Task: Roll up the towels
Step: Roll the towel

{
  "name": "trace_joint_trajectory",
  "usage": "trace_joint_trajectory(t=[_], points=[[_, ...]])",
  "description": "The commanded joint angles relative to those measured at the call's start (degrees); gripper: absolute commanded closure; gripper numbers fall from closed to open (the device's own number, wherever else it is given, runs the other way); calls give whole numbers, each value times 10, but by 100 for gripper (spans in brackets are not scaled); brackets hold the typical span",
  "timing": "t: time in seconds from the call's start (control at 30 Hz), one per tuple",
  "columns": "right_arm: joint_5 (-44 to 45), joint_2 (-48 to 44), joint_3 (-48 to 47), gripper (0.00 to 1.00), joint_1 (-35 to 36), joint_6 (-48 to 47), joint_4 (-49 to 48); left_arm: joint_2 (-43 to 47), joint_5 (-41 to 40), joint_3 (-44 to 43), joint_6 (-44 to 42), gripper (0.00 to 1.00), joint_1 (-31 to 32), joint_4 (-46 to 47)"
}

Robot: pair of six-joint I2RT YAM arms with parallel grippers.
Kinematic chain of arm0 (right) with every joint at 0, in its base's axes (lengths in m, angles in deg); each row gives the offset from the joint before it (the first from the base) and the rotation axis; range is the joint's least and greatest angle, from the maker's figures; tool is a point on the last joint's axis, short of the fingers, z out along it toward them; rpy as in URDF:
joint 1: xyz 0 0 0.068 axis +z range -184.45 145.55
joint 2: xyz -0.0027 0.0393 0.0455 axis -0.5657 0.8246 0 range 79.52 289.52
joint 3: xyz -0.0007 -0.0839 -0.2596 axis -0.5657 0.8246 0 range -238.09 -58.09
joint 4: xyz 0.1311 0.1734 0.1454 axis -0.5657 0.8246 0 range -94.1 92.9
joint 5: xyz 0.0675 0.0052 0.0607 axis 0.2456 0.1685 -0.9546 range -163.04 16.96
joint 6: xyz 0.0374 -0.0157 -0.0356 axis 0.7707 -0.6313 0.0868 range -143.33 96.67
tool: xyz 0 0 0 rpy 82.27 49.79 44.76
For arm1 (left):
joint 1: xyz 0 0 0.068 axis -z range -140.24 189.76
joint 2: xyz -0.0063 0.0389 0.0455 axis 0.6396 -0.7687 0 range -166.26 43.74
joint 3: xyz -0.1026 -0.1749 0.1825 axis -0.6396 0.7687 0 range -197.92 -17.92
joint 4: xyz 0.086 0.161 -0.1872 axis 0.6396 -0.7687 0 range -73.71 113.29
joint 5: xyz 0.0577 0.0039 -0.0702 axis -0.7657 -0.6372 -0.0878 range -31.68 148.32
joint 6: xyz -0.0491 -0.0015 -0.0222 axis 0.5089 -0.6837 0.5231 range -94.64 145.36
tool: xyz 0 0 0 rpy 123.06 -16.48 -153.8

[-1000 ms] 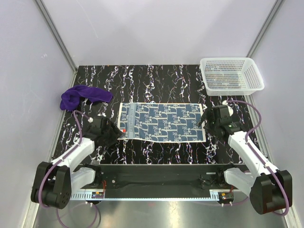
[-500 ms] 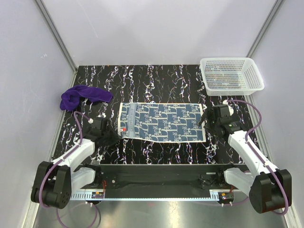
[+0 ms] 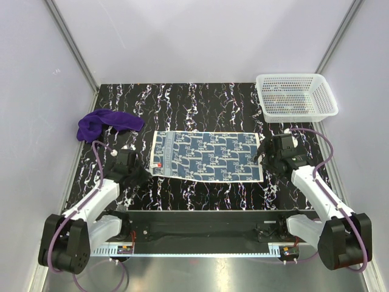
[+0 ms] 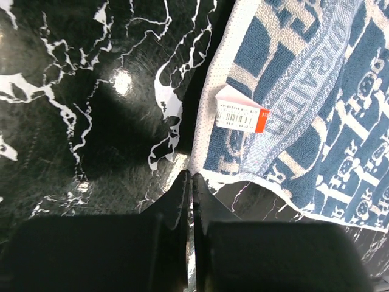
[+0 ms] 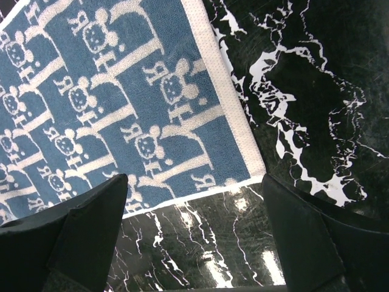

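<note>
In the middle of the black white-veined marble-look table (image 3: 200, 103) lies the white-and-blue-grey printed cloth towel (image 3: 206, 157), spread out completely flat as a wide rectangle, so honestly I'd say the rolling hasn't started at all. No curl or fold anywhere along its edges. The plain deep purple cloth towel (image 3: 106, 123) is dumped in a crumpled heap at the back left, well apart from both arms, so that one needs flattening before it can even be rolled. So both towels are left to do.

The left gripper (image 3: 146, 171) sits at the near left corner of the printed towel with its jaws pinched fully together. In the left wrist view the tips meet right at the white hem, just below a little white paper label with a red end (image 4: 241, 115). I can't tell whether any cloth is actually caught between them.

The right gripper (image 3: 262, 158) is at the near right corner with its jaws spread wide, one finger on each side of that corner, holding nothing.

The printed towel looks thin and looped, with a neat white border, lying smooth. The white plastic mesh basket (image 3: 298, 114) sits at the back right.
</note>
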Motion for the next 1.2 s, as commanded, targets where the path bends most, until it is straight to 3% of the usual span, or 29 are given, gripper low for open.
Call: trace_joint_trajectory(t=[0.0, 0.57, 0.87, 1.17], points=[[-18, 5, -12, 2, -5, 1, -1, 11, -24, -36, -22, 100, -4, -26], [-30, 37, 56, 17, -5, 101, 26, 57, -26, -49, -43, 100, -25, -76], [-30, 53, 85, 37, -5, 115, 0, 71, -24, -38, -46, 100, -32, -81], [-10, 67, 89, 42, -5, 117, -15, 65, -25, -45, -50, 100, -35, -83]])
